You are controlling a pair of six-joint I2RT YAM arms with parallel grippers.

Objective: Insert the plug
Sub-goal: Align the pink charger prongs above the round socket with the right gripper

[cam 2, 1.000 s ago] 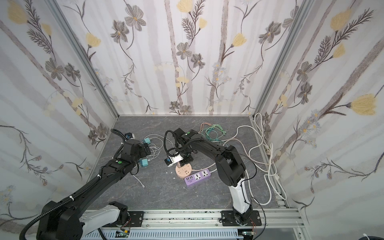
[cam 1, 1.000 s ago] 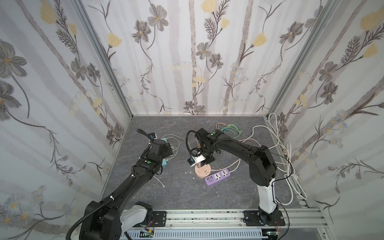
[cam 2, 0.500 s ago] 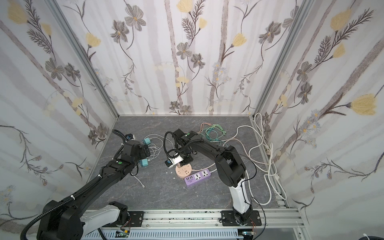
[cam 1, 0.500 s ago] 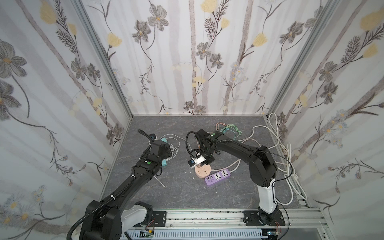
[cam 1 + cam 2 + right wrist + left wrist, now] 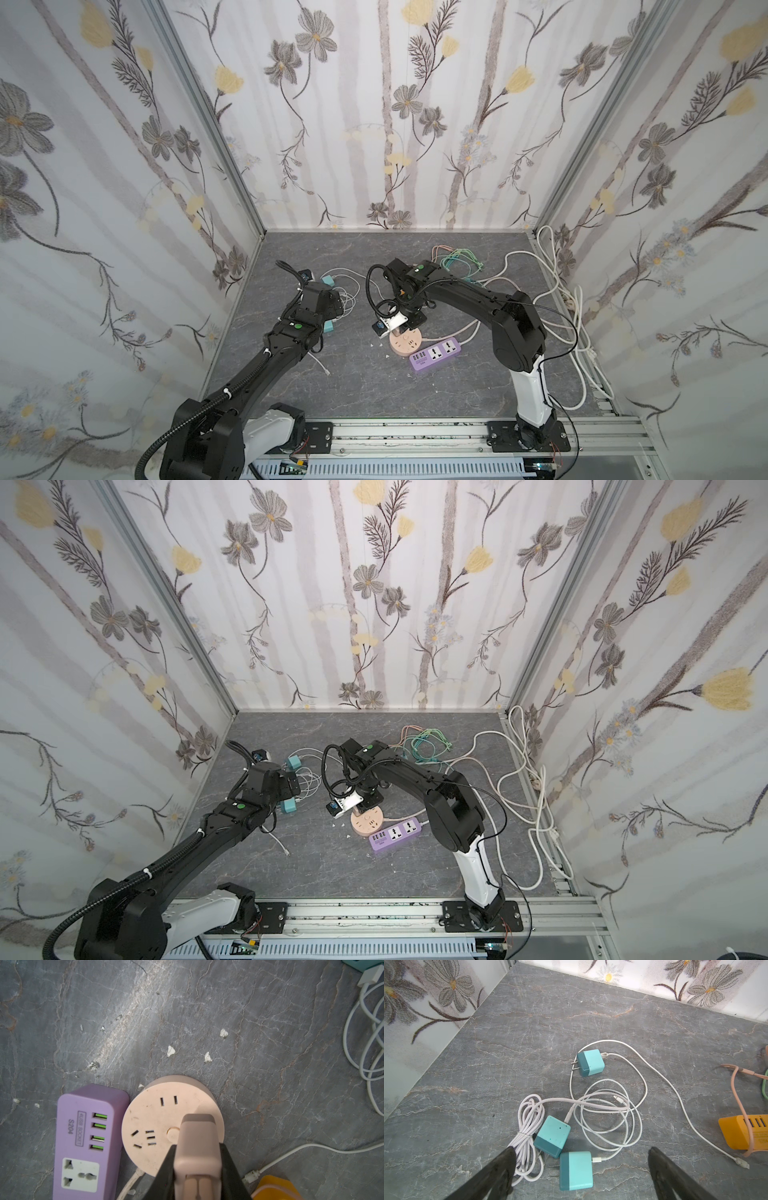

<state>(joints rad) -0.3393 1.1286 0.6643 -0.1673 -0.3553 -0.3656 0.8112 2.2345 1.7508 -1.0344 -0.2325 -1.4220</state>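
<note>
**Pink plug held over a round socket, with nothing bracing the socket**

The right end effector is partly closed, its two dark fingers clamped on either side of a pink plug. The right wrist view shows the plug directly above a round pink socket hub on the grey tabletop. It covers the side of the hub beside the centre button. The plug's prongs are hidden beneath its body, so it is not possible to tell whether they are touching the hub face or have entered any slots.

The main risk, as I judge it, is misalignment. If the prongs come down between slots, they could hit bare plastic. The hub sits loose, touching a purple power strip, so an off-centre push could slide or tip it, or nudge the strip. The plug could also twist in the narrow grip under load.

The left end effector is fully open and holds nothing. It hovers over three teal chargers and coiled white cables. In both top views it is well apart from the hub, so it gives the hub no support.
</note>
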